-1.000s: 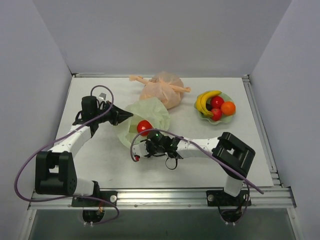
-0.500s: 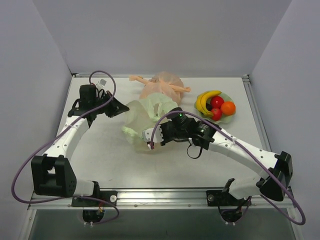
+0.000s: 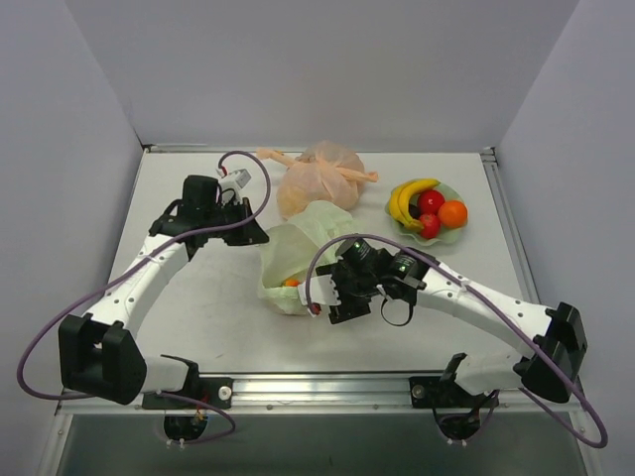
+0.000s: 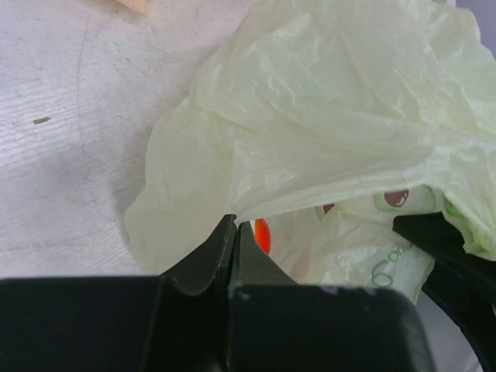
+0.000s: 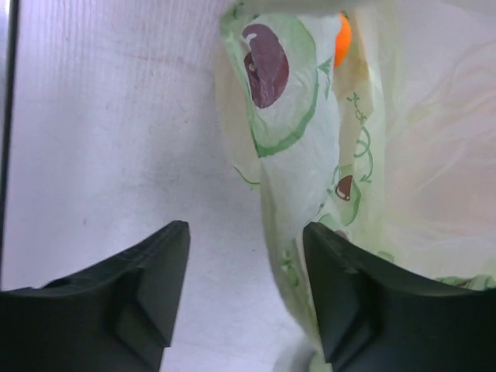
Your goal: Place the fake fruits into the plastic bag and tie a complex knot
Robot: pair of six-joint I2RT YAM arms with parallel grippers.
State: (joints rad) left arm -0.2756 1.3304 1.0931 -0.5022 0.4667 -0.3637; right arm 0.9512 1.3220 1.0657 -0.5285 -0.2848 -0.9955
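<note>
Held up by its left rim and standing open on the table (image 3: 198, 297), the pale green plastic bag (image 3: 308, 233) holds one orange-red fruit (image 3: 291, 283), visible through the open mouth near the bag's front edge. The left gripper (image 4: 234, 223), at the bag's left rim, has its fingers pressed together on a pinch of film, which runs taut away from the tips. The right gripper (image 5: 244, 298), at the bag's front right corner, has its jaws standing apart and clamps nothing. A printed fold of the bag hangs in the gap, nearer one finger, and contact with that finger cannot be judged. Just behind the bag lies a knotted peach-orange bag (image 3: 319, 178). To the right of the bag and well apart from it, a pale green dish (image 3: 409, 236) carries the other fruits: a bunch of bananas (image 3: 407, 198), two red fruits (image 3: 431, 202) and one orange fruit (image 3: 452, 214).
</note>
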